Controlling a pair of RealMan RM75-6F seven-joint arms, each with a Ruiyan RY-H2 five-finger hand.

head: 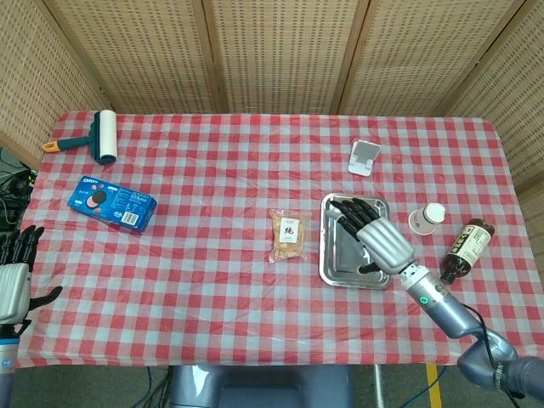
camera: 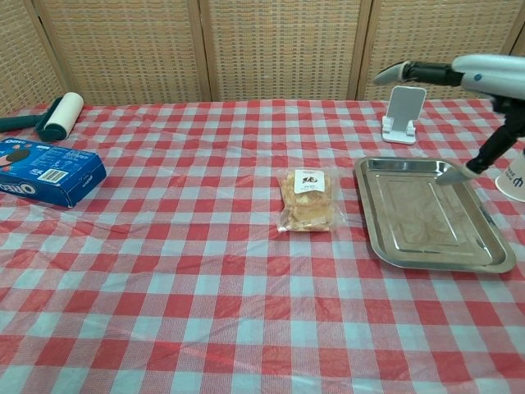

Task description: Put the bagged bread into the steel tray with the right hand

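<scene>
The bagged bread point(head: 288, 235) point(camera: 308, 199), a clear bag with a white label, lies flat at the table's middle. Just right of it sits the empty steel tray point(head: 334, 255) point(camera: 426, 215). My right hand point(head: 374, 235) point(camera: 472, 75) hovers above the tray with its fingers spread and pointing toward the bread, holding nothing. It is apart from the bag. My left hand point(head: 13, 276) hangs off the table's left front corner, fingers apart and empty.
A paper cup point(head: 427, 218) point(camera: 514, 176) and a lying brown bottle point(head: 466, 246) are right of the tray. A white phone stand point(head: 365, 157) point(camera: 404, 112) stands behind it. A blue cookie box point(head: 112, 202) point(camera: 45, 172) and lint roller point(head: 102, 136) point(camera: 53, 117) lie far left.
</scene>
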